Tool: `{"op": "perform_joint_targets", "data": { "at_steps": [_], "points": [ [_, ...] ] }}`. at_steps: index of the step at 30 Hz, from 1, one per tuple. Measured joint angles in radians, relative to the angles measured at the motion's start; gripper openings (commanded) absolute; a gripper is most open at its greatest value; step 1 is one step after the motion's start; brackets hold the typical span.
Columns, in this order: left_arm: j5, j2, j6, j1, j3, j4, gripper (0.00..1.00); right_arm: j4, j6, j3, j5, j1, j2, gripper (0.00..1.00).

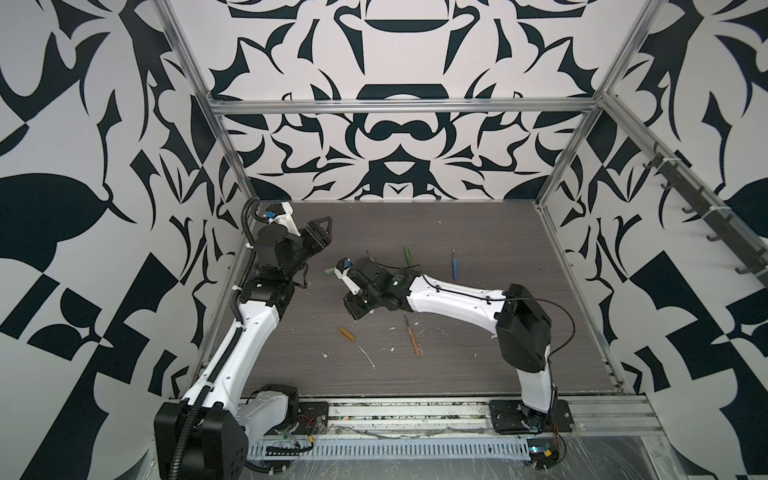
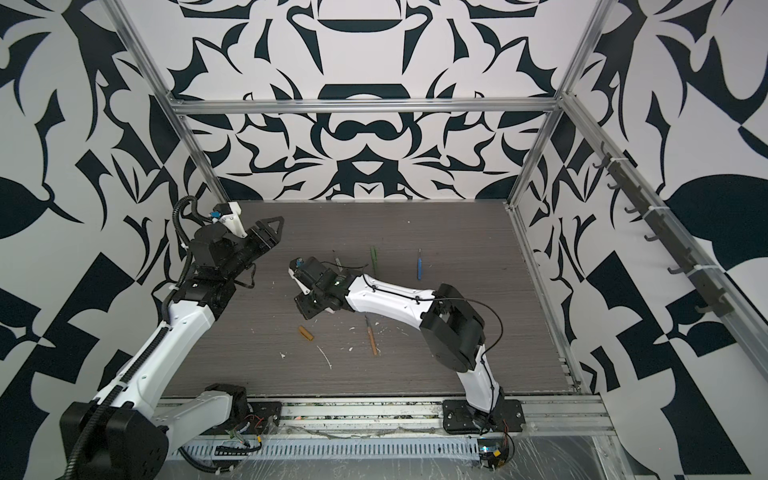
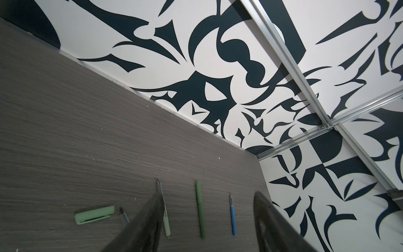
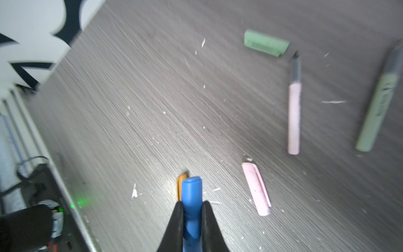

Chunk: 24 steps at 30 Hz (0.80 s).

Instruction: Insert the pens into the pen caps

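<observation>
- The right gripper (image 4: 192, 204) is pinched narrow on the blue cap (image 4: 192, 189), which juts out past its fingertips, apparently lifted off the table (image 4: 152, 87).
- Just beyond the held cap lies the orange-brown cap (image 4: 180, 185). The pink cap (image 4: 257, 189) is near on one side, and the pink pen (image 4: 294, 117) and pale green cap (image 4: 266, 42) lie farther ahead.
- The left gripper (image 3: 208, 195) stands wide and carries nothing, raised above the table.
- Ahead of and below its spread fingers lies the blue pen (image 3: 233, 216), bare tip pointing away from the gripper. The dark green pen (image 3: 199, 209) lies beside it.
- The blue pair appears to be the one in hand: the cap is grasped and the pen is not yet picked up.
- Next, the left gripper likely needs to descend and close on the blue pen's barrel, clear of the tip.
- The arms must then line up the cap's open end with that tip. The blur hides which end of the cap faces outward.
</observation>
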Motion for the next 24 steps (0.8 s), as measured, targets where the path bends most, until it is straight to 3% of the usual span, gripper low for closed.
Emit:
{"op": "perform_joint_targets", "data": {
  "at_steps": [4,9,15,24],
  "points": [
    [0.047,0.014,-0.003,0.000,0.000,0.042,0.68,0.058,0.029,-0.127,-0.010,-0.076,-0.100,0.08],
    [0.113,0.039,-0.017,0.000,0.000,0.096,0.67,0.099,0.065,-0.317,-0.022,-0.253,-0.208,0.09],
    [0.219,0.101,-0.056,-0.008,0.000,0.156,0.65,0.100,0.100,-0.435,-0.016,-0.462,-0.224,0.09],
    [0.311,0.155,-0.084,-0.060,0.000,0.187,0.65,0.082,0.132,-0.463,0.021,-0.502,-0.119,0.16]
  ]
}}
